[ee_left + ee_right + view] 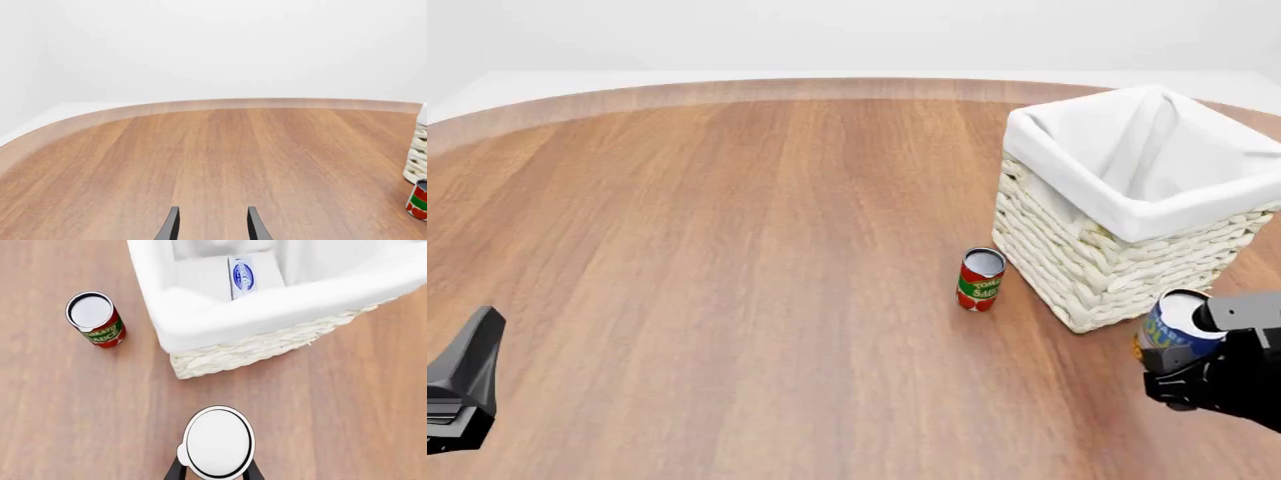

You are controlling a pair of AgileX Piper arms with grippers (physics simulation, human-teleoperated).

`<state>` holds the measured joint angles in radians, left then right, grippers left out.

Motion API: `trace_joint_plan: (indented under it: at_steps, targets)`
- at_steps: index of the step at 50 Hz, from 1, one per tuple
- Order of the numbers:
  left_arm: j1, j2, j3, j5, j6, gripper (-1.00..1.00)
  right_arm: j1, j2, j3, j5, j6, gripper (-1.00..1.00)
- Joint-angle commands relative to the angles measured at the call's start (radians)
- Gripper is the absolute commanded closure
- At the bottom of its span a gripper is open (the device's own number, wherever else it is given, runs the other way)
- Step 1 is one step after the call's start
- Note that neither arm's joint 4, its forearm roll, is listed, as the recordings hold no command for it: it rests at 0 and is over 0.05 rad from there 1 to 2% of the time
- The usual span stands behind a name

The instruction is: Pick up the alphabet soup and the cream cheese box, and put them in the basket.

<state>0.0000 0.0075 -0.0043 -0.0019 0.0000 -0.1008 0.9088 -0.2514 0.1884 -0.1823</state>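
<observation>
**Soup can in my right gripper, cream cheese box in the basket**

My right gripper (215, 475) is closed around the alphabet soup (219, 442): in the right wrist view my two dark fingers (175, 471) sit against either side of the can, and its silver-white top faces the camera. In the front view the same can (1174, 325) shows its blue and yellow-orange label just ahead of my right gripper (1188, 375), at the near right of the table (721, 250). It is close to the near corner of the basket (1094, 270) and outside it. I cannot tell whether the can is resting on the wood or lifted off it.

The cream cheese box (244, 275) lies inside the basket (233, 352), on the white cloth liner (200, 310), with its blue oval label visible. From the front view the box is hidden by the basket wall.

A tomato sauce can (980, 279) with a red and green label stands upright on the table, just beside the basket's left wall and apart from it.

My left gripper (212, 225) is well away on the near left, holding nothing. Its fingers (170, 227) stand parted over bare wood, with only the basket's edge (417, 160) and the tomato sauce can (418, 200) at the far side of its view.
</observation>
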Motion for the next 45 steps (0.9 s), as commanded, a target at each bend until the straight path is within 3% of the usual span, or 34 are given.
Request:
trace_joint_plan:
  at_steps: [1, 13, 18, 23, 25, 29, 45]
  targets:
    - [0.0, 0.0, 0.0, 0.0, 0.0, -1.0, -0.01, -0.096, -0.077, 0.137, 0.001, 1.0]
    - [0.0, 0.0, 0.0, 0.0, 0.0, -1.0, -0.029, -0.124, -0.17, 0.241, -0.033, 1.0]
    - [0.0, 0.0, 0.0, 0.0, 0.0, -1.0, -0.048, -0.091, -0.183, 0.221, -0.06, 1.0]
    - [0.0, 0.0, 0.0, 0.0, 0.0, -1.0, -0.057, -0.101, -0.229, 0.276, -0.074, 1.0]
    - [0.0, 0.0, 0.0, 0.0, 0.0, -1.0, -0.063, -0.079, -0.22, 0.247, -0.08, 1.0]
    - [0.0, 0.0, 0.0, 0.0, 0.0, -1.0, -0.067, -0.08, -0.266, 0.293, -0.085, 1.0]
    - [0.0, 0.0, 0.0, 0.0, 0.0, -1.0, -0.071, -0.052, -0.353, 0.326, -0.117, 1.0]
